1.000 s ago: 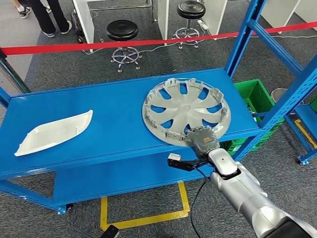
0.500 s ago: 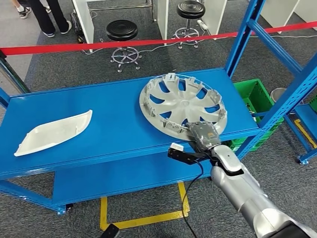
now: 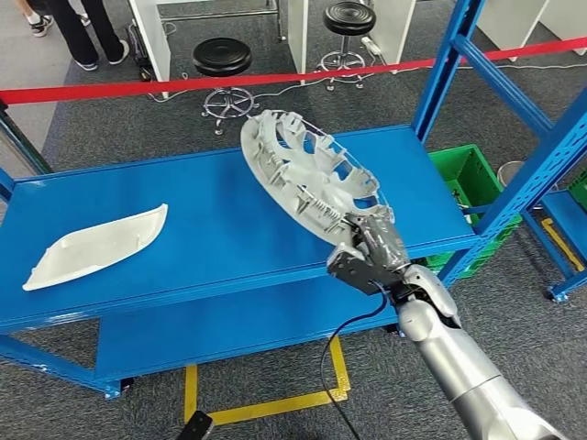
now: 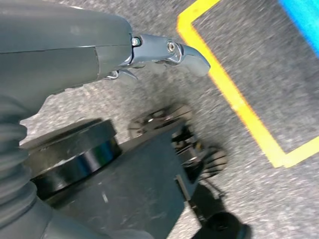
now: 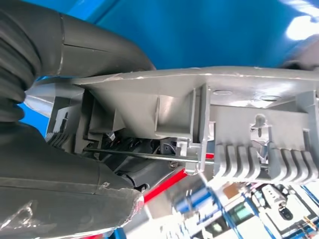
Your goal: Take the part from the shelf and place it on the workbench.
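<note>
A silver wheel cover (image 3: 304, 170) hangs tilted above the right part of the blue shelf (image 3: 207, 211), its far edge raised high. My right hand (image 3: 371, 252) grips its near rim from the shelf's front edge. In the right wrist view the grey ribbed rim (image 5: 233, 99) lies clamped between the thumb and fingers of that hand (image 5: 75, 164). My left hand (image 4: 94, 45) hangs beside my body over the floor, its fingers holding nothing.
A white curved panel (image 3: 94, 246) lies on the shelf's left part. Blue uprights (image 3: 443, 82) and a green crate (image 3: 470, 179) stand at the right. Behind the shelf are red tape (image 3: 207, 82), two black stools (image 3: 225, 57) and a person's legs (image 3: 83, 27). Yellow floor lines (image 3: 277, 403) run below.
The wheel cover lay flat on the shelf a second ago; my right hand has lifted it and tipped it up steeply, with its far edge swung up and to the left.
</note>
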You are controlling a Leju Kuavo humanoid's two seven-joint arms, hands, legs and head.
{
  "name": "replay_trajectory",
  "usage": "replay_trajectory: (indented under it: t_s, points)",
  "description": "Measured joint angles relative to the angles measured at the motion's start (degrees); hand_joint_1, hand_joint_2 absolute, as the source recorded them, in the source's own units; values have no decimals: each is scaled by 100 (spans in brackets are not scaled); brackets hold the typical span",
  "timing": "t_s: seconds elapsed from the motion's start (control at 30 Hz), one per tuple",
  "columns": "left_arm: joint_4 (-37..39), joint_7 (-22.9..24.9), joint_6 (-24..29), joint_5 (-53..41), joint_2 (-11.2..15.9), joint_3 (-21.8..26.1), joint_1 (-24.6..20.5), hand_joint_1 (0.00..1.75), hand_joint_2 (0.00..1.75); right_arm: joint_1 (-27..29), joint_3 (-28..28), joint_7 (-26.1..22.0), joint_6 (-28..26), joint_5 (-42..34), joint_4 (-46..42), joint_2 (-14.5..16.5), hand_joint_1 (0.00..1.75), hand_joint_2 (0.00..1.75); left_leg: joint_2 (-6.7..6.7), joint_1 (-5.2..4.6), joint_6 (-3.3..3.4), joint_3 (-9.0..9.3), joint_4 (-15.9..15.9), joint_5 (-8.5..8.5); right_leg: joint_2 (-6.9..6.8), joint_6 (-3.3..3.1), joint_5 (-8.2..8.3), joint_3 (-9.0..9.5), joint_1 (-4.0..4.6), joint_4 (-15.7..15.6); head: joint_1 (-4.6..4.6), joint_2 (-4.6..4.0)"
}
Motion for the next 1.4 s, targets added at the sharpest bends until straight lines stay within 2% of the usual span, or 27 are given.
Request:
replay_trajectory:
  t_s: [0.13, 0.3, 0.4, 0.47, 0.67, 0.93, 1.07, 1.1, 1.13, 1.17, 1.23, 1.27, 1.3, 1.33, 1.4]
  points:
    - [0, -357, -65, 36, -2, 17, 2, 0, 175, 115, -210, 106, 724, -1585, -710, -158, 175, 175, 2, 0, 0, -1, 0, 0, 3, 1, 1, -1, 0, 0, 0, 0]
    - [0, -365, -731, 248, -36, 131, -8, 0, 175, 259, -445, 339, 1451, -3455, -1286, -400, 175, 175, -1, 0, 5, -11, 0, 4, -8, 4, 3, -5, 0, 0, 1, 0]
    - [0, -382, -917, 321, -89, 196, -6, 0, 175, 444, -602, 503, 1745, -4675, -1520, -572, 175, 175, -6, 0, 8, -24, 0, 7, -19, 6, 4, -11, -1, 0, 1, 0]
    - [0, -391, -902, 338, -111, 226, -6, 0, 175, 582, -691, 583, 1822, -5179, -1695, -674, 175, 175, -7, -1, 7, -30, 0, 6, -21, 7, 4, -16, -1, 0, 1, 0]
    - [0, -403, -884, 390, -124, 309, -14, 0, 175, 883, -833, 574, 1798, -5716, -2086, -844, 175, 175, -8, -1, 8, -41, 0, 5, -24, 6, 2, -29, -1, 0, 1, 0]
    - [0, -505, -942, 571, -163, 469, -14, 0, 175, 1712, -1069, 373, 1706, -6182, -3077, -923, 175, 175, -9, 0, 8, -57, 1, 2, -26, 5, -4, -43, 0, 0, 1, 0]
    - [0, -478, -940, 610, -172, 514, -13, 0, 175, 1988, -1180, 338, 1664, -6216, -3388, -932, 175, 175, -2, -21, 117, -51, -21, 62, -24, 98, 58, -31, -45, -39, -4, 0]
    - [0, -463, -938, 614, -180, 526, -14, 0, 175, 2034, -1201, 323, 1647, -6207, -3446, -934, 175, 175, 9, -9, 139, -34, -77, 115, -26, 115, -2, -49, -43, -6, -2, 0]
    - [0, -453, -937, 615, -189, 538, -15, 0, 175, 2071, -1216, 307, 1629, -6189, -3494, -935, 175, 175, 20, 6, 158, -22, -132, 164, -30, 123, -154, -99, -37, 129, 7, 0]
    - [1, -447, -936, 616, -197, 550, -16, 0, 175, 2105, -1226, 289, 1612, -6167, -3537, -936, 175, 175, 33, 22, 169, -18, -175, 204, -37, 127, -393, -183, -35, 397, 18, 0]
    - [1, -443, -935, 616, -199, 570, -17, 0, 175, 2163, -1234, 265, 1579, -6120, -3604, -935, 175, 175, 42, 20, 169, -48, -183, 245, -51, 147, -947, -370, -38, 1195, 32, 0]
    - [1, -443, -934, 615, -199, 574, -17, 0, 175, 2191, -1234, 261, 1562, -6103, -3628, -935, 175, 175, 45, 23, 157, -72, -181, 266, -55, 164, -1128, -406, -47, 1513, 33, 0]
    - [1, -443, -933, 615, -200, 577, -17, 0, 175, 2214, -1234, 258, 1546, -6088, -3645, -935, 175, 175, 47, 29, 136, -103, -176, 292, -59, 182, -1209, -346, -57, 1639, 32, 0]
    - [1, -443, -932, 615, -203, 580, -17, 0, 175, 2229, -1234, 257, 1529, -6076, -3662, -935, 175, 175, 47, 44, 108, -144, -162, 319, -64, 205, -1195, -164, -73, 1527, 33, 0]
    - [2, -443, -932, 614, -207, 586, -21, 0, 175, 2232, -1235, 256, 1510, -6065, -3698, -935, 175, 175, 45, 85, 32, -254, -94, 367, -72, 275, -1078, 428, -112, 791, 34, 1]
